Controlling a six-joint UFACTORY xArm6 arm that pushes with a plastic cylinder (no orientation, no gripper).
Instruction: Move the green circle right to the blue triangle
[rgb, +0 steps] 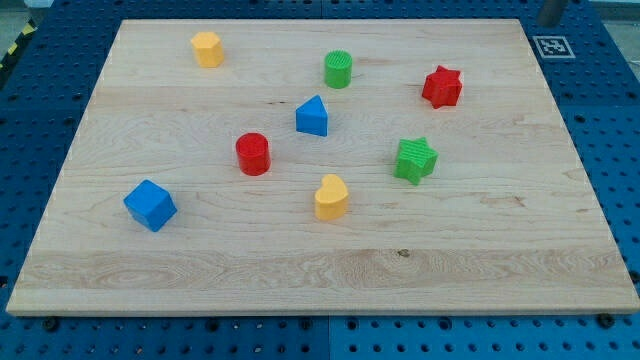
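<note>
The green circle (338, 69) is a short green cylinder standing near the view's top centre of the wooden board (520, 250). The blue triangle (312, 117) stands just below it and slightly to the view's left, a small gap between them. My tip does not show on the board; only a grey piece of the arm (551, 11) shows at the view's top right edge, far from both blocks.
A yellow hexagon (207, 48) is at the top left. A red star (442, 87) is at the right, a green star (415, 160) below it. A red cylinder (253, 153), a yellow heart (331, 197) and a blue cube (150, 205) lie lower down.
</note>
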